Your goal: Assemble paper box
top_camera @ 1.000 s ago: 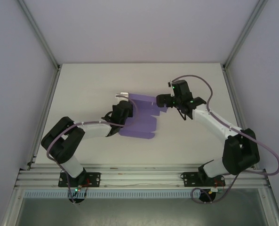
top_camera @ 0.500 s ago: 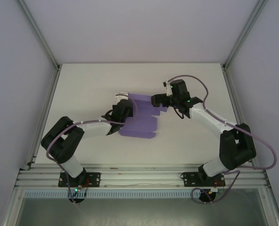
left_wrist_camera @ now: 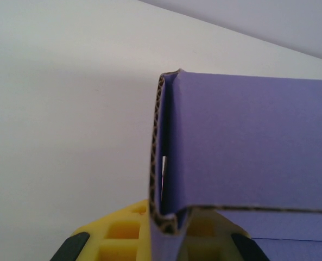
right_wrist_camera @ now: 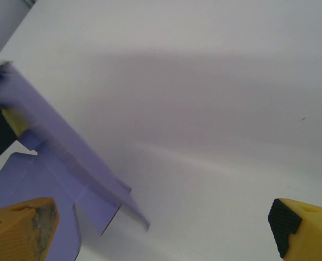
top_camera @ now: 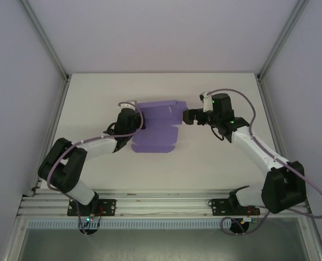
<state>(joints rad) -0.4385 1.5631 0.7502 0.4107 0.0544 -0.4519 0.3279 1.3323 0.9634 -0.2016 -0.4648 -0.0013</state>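
Note:
The paper box (top_camera: 155,128) is a purple die-cut card sheet lying near the middle of the white table, with its far panel folded up. My left gripper (top_camera: 131,118) is shut on the sheet's left edge. In the left wrist view the folded corrugated edge (left_wrist_camera: 169,163) stands between the yellow fingers (left_wrist_camera: 117,234). My right gripper (top_camera: 187,116) hovers open just off the sheet's right edge. Its yellow fingers (right_wrist_camera: 19,228) are spread wide with part of the sheet and bare table between them. The raised purple flap (right_wrist_camera: 46,163) lies at the left of that view.
The white table (top_camera: 95,98) is enclosed by pale walls and aluminium corner posts (top_camera: 46,49). A metal rail (top_camera: 166,204) with the arm bases runs along the near edge. Bare tabletop (right_wrist_camera: 215,109) stretches right of the sheet.
My left gripper has swung left and toward the back, carrying and turning the sheet with it. My right gripper has risen a little, staying close to the sheet's edge.

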